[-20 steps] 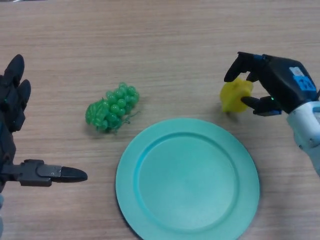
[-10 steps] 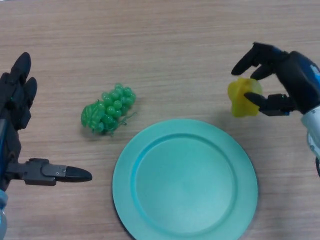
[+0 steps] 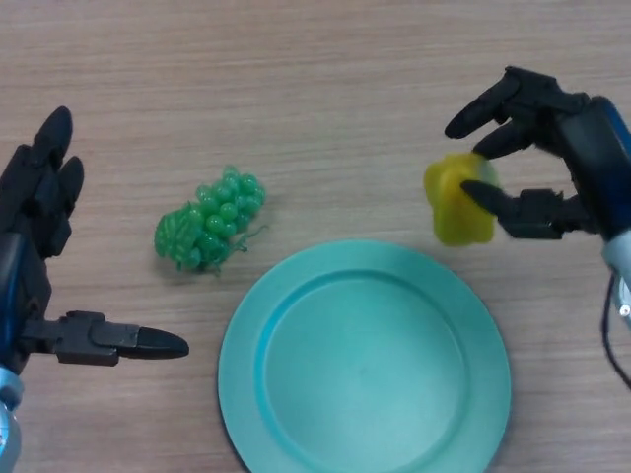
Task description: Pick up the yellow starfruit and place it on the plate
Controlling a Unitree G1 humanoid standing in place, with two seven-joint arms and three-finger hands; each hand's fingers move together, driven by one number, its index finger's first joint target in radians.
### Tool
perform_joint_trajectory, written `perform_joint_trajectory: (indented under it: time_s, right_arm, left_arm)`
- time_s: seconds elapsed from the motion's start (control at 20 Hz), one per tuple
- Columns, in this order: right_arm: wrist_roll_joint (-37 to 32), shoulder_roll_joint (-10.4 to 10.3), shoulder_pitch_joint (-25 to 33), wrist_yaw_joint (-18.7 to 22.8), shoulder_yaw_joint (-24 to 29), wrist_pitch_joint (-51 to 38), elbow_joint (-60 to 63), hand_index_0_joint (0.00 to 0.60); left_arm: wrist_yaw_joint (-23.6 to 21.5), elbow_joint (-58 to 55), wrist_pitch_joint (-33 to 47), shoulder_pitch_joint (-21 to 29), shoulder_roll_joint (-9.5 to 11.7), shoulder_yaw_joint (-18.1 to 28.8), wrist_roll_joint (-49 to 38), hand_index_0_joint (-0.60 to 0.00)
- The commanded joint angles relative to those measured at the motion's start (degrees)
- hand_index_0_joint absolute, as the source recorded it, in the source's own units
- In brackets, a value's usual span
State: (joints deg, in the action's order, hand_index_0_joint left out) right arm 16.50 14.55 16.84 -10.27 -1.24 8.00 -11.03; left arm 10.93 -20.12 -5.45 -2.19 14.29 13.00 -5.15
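My right hand (image 3: 572, 163) pinches the starfruit (image 3: 457, 199) between thumb and fingers, which curl around it from the right; nothing else is in the grasp. Compared with 1 second ago, the starfruit sits larger in the head view and appears clear of the table (image 3: 315, 59), so I judge the lift as done. It is now just beyond the plate (image 3: 365, 360), off the upper right rim and not yet over it. The transfer is the remaining step: carry the fruit left and toward me, over the plate centre, then release. My left hand (image 3: 39, 256) stays idle at the left edge, fingers straight. The grapes (image 3: 209, 221) lie left of the plate, outside the transfer path.
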Motion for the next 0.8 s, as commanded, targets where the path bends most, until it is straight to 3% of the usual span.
perform_joint_trajectory:
  time_s: [0.05, 0.1, 0.25, 0.6, 0.65, 0.8]
  right_arm:
    - [-4.14, 0.26, -1.16, -0.81, 2.01, -0.74, -8.67, 0.6]
    - [-3.18, 0.52, -1.72, -0.71, 1.72, -2.12, -8.63, 0.6]
    - [-6.22, -0.81, -6.5, -3.8, 0.28, 7.01, -15.32, 0.6]
    - [-0.76, -2.0, -11.71, -8.37, -5.31, 5.94, -16.9, 0.6]
    - [-4.68, -2.87, -13.03, -9.32, -6.92, 13.93, -20.12, 0.6]
    - [-4.02, -2.95, -13.4, -11.27, -9.1, 20.44, -23.26, 0.6]
  left_arm:
    - [-0.46, -4.03, 5.21, 1.82, 2.4, 2.15, -1.0, 0.0]
    - [-0.48, -4.01, 5.31, 1.78, 2.32, 2.03, -0.94, 0.0]
    - [-0.54, -3.77, 5.62, 2.16, 2.56, 2.28, -1.24, 0.0]
    - [-0.11, -4.75, 5.74, 1.13, 2.32, 3.19, -1.49, 0.0]
    - [0.05, -5.24, 5.84, 0.78, 2.19, 3.34, -1.76, 0.0]
    - [0.32, -5.74, 6.1, 0.29, 1.9, 3.43, -1.86, 0.0]
